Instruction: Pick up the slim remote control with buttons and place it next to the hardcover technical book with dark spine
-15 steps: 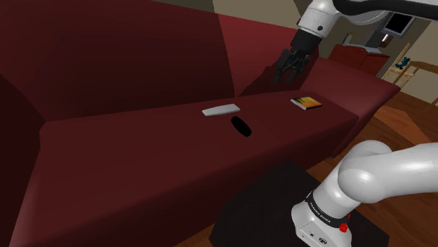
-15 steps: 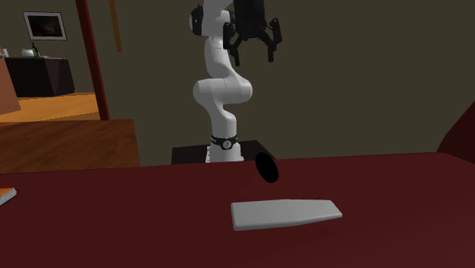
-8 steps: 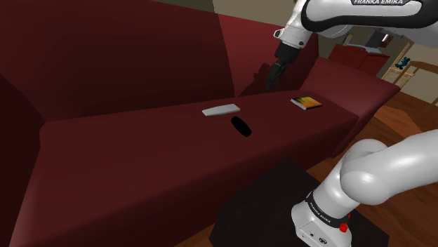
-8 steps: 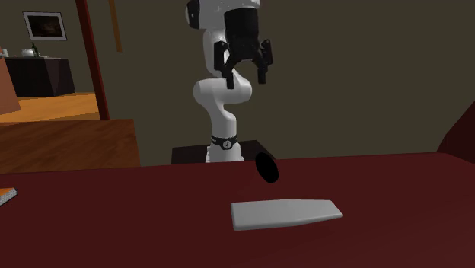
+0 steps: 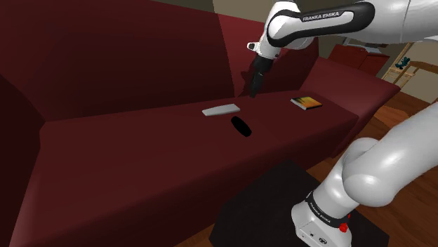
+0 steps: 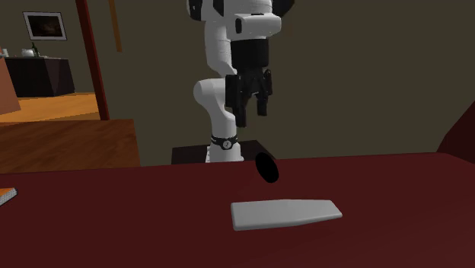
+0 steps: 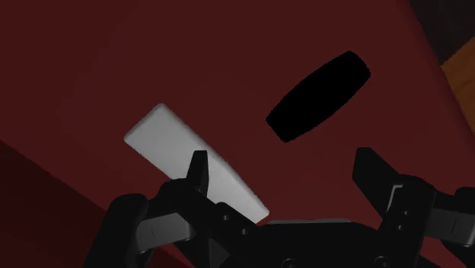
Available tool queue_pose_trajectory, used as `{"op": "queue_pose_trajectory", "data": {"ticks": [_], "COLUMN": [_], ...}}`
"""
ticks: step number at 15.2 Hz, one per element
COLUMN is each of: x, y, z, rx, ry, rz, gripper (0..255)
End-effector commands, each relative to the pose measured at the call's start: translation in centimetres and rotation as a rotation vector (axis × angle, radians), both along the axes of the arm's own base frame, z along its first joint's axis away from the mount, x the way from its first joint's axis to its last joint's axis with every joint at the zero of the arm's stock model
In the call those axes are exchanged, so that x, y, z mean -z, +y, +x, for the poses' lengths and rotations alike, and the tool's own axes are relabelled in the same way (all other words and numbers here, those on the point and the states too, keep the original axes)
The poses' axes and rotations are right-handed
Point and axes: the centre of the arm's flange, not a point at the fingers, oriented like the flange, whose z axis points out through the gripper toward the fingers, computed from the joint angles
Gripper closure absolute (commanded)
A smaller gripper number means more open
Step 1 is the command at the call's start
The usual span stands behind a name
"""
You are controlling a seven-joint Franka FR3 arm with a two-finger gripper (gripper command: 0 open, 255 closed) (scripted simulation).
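Observation:
On the dark red sofa seat [image 5: 140, 147] lie two remotes. One is a flat pale grey slab [image 5: 221, 109] [image 6: 285, 213] [image 7: 194, 167]; the other is a black oval one [image 5: 241, 126] [image 6: 266, 167] [image 7: 318, 96] just in front of it. A book with a yellow-green cover [image 5: 307, 102] rests on the seat toward the shoulder view's right; its corner [image 6: 6, 196] shows at the second exterior view's left edge. My black gripper [image 5: 252, 88] [image 6: 250, 111] [image 7: 285, 171] hangs open above the seat, over both remotes, touching nothing. One finger [image 7: 199, 173] overlaps the grey slab's near end in the wrist view.
The sofa's backrest [image 5: 119, 63] rises behind the seat, and a padded armrest [image 5: 351, 81] lies beyond the book. My black stand [image 5: 281, 203] sits in front of the sofa on a wooden floor [image 5: 407, 133]. A dark cabinet [image 6: 46, 76] stands far off.
The gripper has come down and swung toward the shoulder view's left, from near the book to above the two remotes. It stayed open. The remotes and book have not moved.

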Motion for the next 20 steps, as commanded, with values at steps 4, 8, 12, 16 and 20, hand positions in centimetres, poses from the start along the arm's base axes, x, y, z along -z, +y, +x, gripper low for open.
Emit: {"op": "queue_pose_trajectory", "data": {"ticks": [4, 8, 12, 16, 20], "x": [4.7, 8.1, 11.6, 13.2, 15.6], "y": [0.7, 2.4, 4.9, 4.9, 4.9], "z": [5.3, 9.2, 12.6, 12.5, 12.5], "rx": [-0.276, -0.491, -0.706, -0.707, -0.707], "ry": [0.002, 0.005, 0.007, 0.007, 0.007], "rz": [-0.026, -0.045, -0.064, -0.065, -0.065], "gripper": [0, 0, 0, 0, 0]}}
